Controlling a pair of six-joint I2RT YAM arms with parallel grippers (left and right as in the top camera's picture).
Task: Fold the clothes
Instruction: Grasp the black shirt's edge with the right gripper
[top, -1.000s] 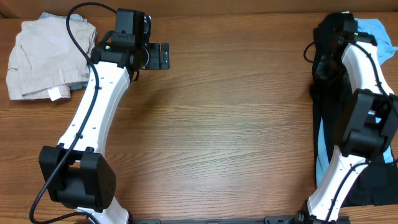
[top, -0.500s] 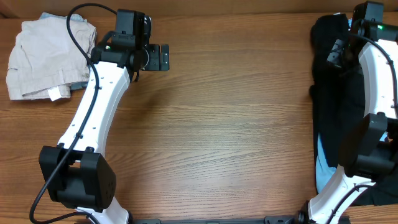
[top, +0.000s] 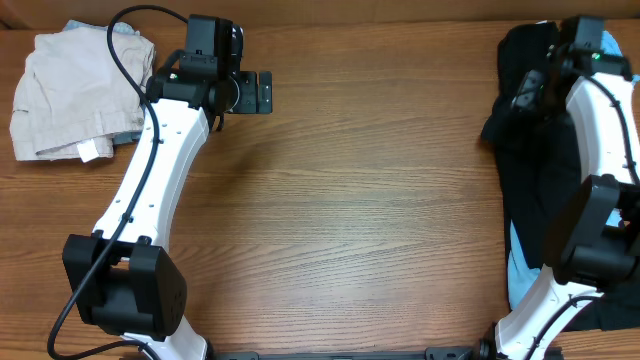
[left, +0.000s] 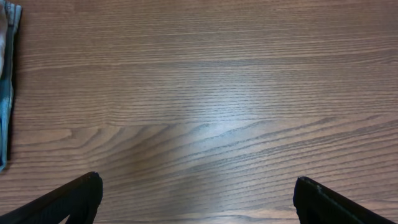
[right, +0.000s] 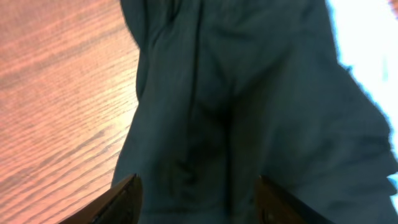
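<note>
The clothes lie along the table's right edge: a large black garment (top: 535, 190) with a light blue shirt (top: 514, 268) under it. My right gripper (top: 524, 98) hangs over the black garment's far end. In the right wrist view black fabric (right: 249, 106) fills most of the frame, and the gripper (right: 200, 198) is open just above it, its jaws apart with nothing clamped between them. A strip of the light blue shirt (right: 367, 43) shows at the upper right. My left gripper (top: 262, 92) is open over bare wood at the far left-centre, well away from the clothes, and its jaws (left: 198, 196) hold nothing.
A folded beige pile (top: 70, 95) with a small white label sits at the far left corner, and its edge (left: 5, 81) shows in the left wrist view. Brown wooden table (top: 380, 200) lies between the arms. The black garment reaches the right table edge.
My right gripper has gone from shut to open and let go of the black garment. Its arm shifted toward the far right corner. The black fabric has dropped and spread leftward. My left arm has not moved.
</note>
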